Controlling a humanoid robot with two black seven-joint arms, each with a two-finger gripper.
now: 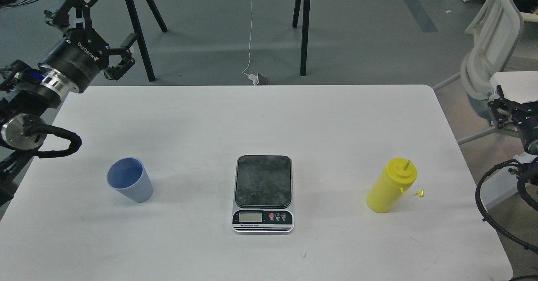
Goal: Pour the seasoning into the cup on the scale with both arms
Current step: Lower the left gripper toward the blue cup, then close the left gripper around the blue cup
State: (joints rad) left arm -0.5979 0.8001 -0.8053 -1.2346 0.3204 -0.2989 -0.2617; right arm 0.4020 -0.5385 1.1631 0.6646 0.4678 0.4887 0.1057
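bottle: yellow squeeze bottle (390, 186), upright on white table (336, 125), right of scale, cap hanging off
cup: blue cup (130, 180) left of scale, standing alone
scale: scale (263, 192) mid-table, platform bare
left gripper (90, 30): fingers spread, raised past table's far left corner
right gripper (502, 110): at right edge, fingers unclear, cannot tell

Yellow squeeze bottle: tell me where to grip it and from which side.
Grip the yellow bottle around its mid-body, coming from its right with the right gripper. It stands upright near that arm; the nozzle and dangling cap are too narrow to hold.
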